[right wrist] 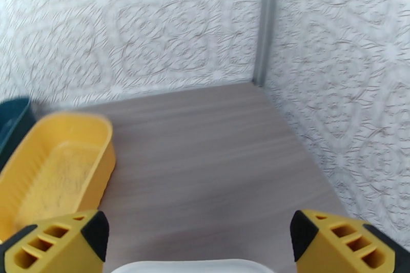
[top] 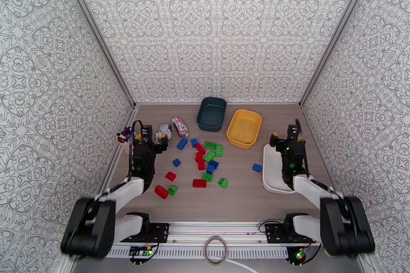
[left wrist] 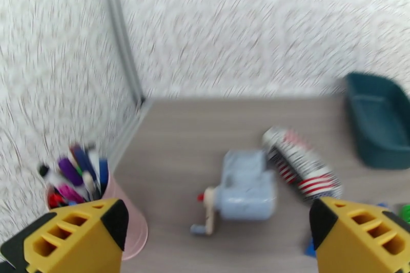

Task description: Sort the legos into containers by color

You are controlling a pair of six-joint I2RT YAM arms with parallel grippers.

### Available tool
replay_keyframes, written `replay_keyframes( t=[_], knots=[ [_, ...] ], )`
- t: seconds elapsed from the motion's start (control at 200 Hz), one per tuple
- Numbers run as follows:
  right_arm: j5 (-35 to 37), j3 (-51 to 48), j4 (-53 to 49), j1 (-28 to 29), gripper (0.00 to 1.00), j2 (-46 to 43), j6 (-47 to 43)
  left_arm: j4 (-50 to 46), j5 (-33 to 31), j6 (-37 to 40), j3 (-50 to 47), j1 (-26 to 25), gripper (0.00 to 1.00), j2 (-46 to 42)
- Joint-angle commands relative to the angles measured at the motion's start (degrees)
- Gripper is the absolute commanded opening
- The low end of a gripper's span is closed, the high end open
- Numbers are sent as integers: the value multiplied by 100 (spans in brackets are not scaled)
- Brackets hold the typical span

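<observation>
Several red, green and blue legos [top: 205,159] lie scattered on the middle of the table; one blue lego [top: 257,167] sits apart near the white tray [top: 274,169]. The dark teal bin [top: 211,113] and the yellow bin [top: 244,127] stand at the back. My left gripper [top: 150,135] hovers open at the left, above the small white gadget [left wrist: 243,192], with nothing between its fingers [left wrist: 77,238]. My right gripper [top: 286,138] is open over the far end of the white tray [right wrist: 189,267], beside the yellow bin [right wrist: 56,166].
A pink cup of pens [left wrist: 102,207] stands at the left wall, close to my left gripper. A striped red-white packet [left wrist: 302,166] lies between the gadget and the teal bin [left wrist: 382,120]. Patterned walls enclose the table on three sides.
</observation>
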Motion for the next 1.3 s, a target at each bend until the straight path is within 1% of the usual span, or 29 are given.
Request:
replay_keyframes(
  t=[0.0, 0.04, 0.095, 0.165, 0.245, 0.35, 0.43, 0.535, 0.565, 0.595, 0.645, 0.7, 0.77, 0.805, 0.855, 0.91, 0.98, 1.03, 1.075, 1.14, 1.225, 1.295],
  knots=[
    [556, 884, -2659, 27, 99, -493, 707, -1352, -380, 11, 344, -313, 99, -673],
    [522, 1155, -3322, 25, 99, -584, 778, -1638, -381, -235, 426, -359, 99, -944],
    [496, 1491, -4192, 23, 99, -659, 814, -2053, -392, -765, 528, -351, 99, -1308],
    [482, 1718, -4909, 5, 99, -690, 1076, -2628, -475, -1416, 676, -336, 99, -1752],
    [173, 1890, -5537, -29, 99, -693, 1203, -3235, -529, -2057, 850, -296, 99, -2117],
    [-213, 2033, -5993, -60, 99, -589, 1373, -3853, -447, -2671, 1057, -274, 99, -2375],
    [-557, 2075, -6118, -85, 99, -587, 1576, -4193, -310, -2836, 1219, -274, 99, -2445],
    [-908, 2240, -6350, -88, 99, -603, 1907, -4891, -584, -3322, 1548, -233, 99, -2400],
    [-1051, 2324, -6426, -96, 99, -573, 1966, -5099, -616, -3572, 1635, -177, 99, -2354],
    [-1227, 2413, -6521, -101, 99, -512, 1996, -5258, -521, -3803, 1725, -85, 99, -2279],
    [-1603, 2617, -6712, -110, 98, -362, 2024, -5462, -114, -4122, 1867, 125, 99, -2099],
    [-2017, 2802, -6872, -105, 93, -156, 2018, -5687, 420, -4453, 2049, 335, 99, -1807],
    [-2578, 2987, -7013, -105, 86, 132, 2026, -5959, 926, -4694, 2313, 384, 99, -1346],
    [-2712, 3023, -7042, -106, 84, 214, 2062, -6047, 1063, -4807, 2426, 314, 99, -1130],
    [-2923, 3028, -7028, -102, 80, 319, 2147, -6096, 1071, -4943, 2554, 82, 99, -869],
    [-3137, 2997, -6979, -97, 76, 413, 2225, -6085, 885, -5051, 2658, -298, 99, -658],
    [-3385, 2958, -6943, -78, 73, 552, 2328, -6026, 520, -5153, 2737, -840, 99, -463],
    [-3500, 2928, -6932, -16, 71, 634, 2406, -5931, 438, -5260, 2751, -1098, 99, -342],
    [-3529, 2921, -6949, 60, 71, 712, 2475, -5860, 578, -5435, 2750, -1207, 99, -203],
    [-3564, 2908, -6942, 246, 70, 809, 2548, -5812, 983, -5632, 2768, -1288, 99, 54],
    [-3480, 2951, -6910, 574, 70, 925, 2675, -5740, 1441, -5752, 2809, -1489, 91, 415],
    [-3414, 3014, -6868, 877, 70, 1052, 2798, -5851, 1452, -5804, 2890, -1820, 88, 690]
  ],
)
